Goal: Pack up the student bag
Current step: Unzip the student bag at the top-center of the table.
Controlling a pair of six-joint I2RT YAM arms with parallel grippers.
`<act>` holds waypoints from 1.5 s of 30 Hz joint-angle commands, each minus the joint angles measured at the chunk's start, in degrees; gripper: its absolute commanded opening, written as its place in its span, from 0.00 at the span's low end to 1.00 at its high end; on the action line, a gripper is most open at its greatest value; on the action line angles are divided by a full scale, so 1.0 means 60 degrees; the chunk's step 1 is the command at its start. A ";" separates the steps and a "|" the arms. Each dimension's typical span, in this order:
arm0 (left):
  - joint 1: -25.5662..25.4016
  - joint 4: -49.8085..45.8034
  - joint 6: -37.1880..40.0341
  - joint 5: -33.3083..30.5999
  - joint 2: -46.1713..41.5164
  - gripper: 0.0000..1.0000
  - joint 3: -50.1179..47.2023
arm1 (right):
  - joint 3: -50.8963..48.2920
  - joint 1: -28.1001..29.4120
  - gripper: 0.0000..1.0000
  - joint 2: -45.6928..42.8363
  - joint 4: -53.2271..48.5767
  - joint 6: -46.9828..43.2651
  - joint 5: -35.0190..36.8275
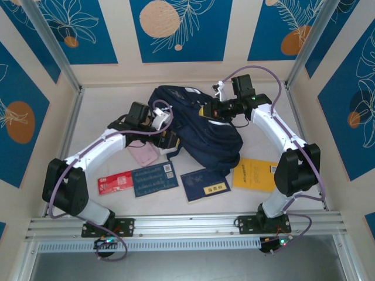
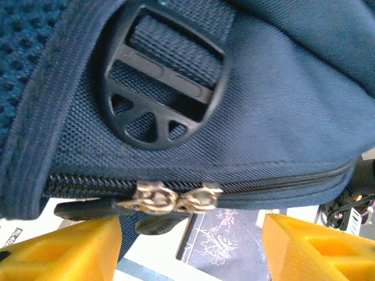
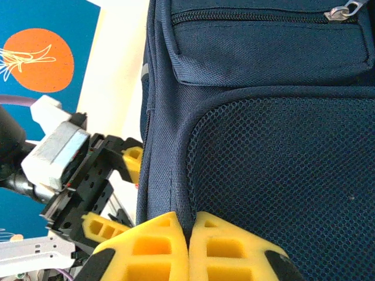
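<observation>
Two robot arms flank the student bag (image 1: 205, 137), slumped in the middle of the table (image 1: 99, 111) toward its far side, at what looks like the unzipping stage of the packing job. On the bag's far right, the right gripper (image 3: 188, 234) has its yellow jaws pressed together, apparently nipping the seam that borders a mesh pocket (image 3: 281, 175) (a hold that would anchor the bag). At the bag's near left corner, the left gripper (image 2: 190, 234) stands with jaws spread wide and nothing between them. Two metal zip pulls (image 2: 170, 198) sit side by side on the closed zip just ahead, below a black buckle (image 2: 161, 88).

The zip looks fully shut, so nothing appears packed yet. A yellow book (image 1: 255, 174), a navy booklet (image 1: 205, 185), a blue booklet (image 1: 153, 178), a red packet (image 1: 114, 183) and a pink item (image 1: 143, 156) wait on the table on the bag's near side.

To do the step well, the left jaws should centre on a single pull, not both. They should close on its tab rather than on the fabric, then draw along the line of the zip while the right arm holds the bag taut. A tug away from the teeth risks jamming the slider or dragging the whole bag.
</observation>
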 commanded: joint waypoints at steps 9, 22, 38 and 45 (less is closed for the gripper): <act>0.0051 0.0948 0.0115 0.0294 0.0348 0.48 0.0076 | 0.0218 0.0094 0.00 -0.0110 0.0909 0.0312 -0.1499; 0.0053 0.0475 0.0655 -0.1001 -0.0368 0.12 -0.0358 | 0.0335 0.0138 0.00 -0.0179 0.0194 -0.0393 -0.0236; -0.0985 -0.1107 0.1024 -0.2138 -0.1011 0.04 -0.0594 | 0.0599 0.0906 0.00 0.0398 -0.0158 0.0046 0.2014; -0.1485 -0.1386 0.0734 -0.2203 -0.0999 0.09 -0.0736 | 0.0497 0.1374 0.00 0.0564 0.0150 0.0484 0.2478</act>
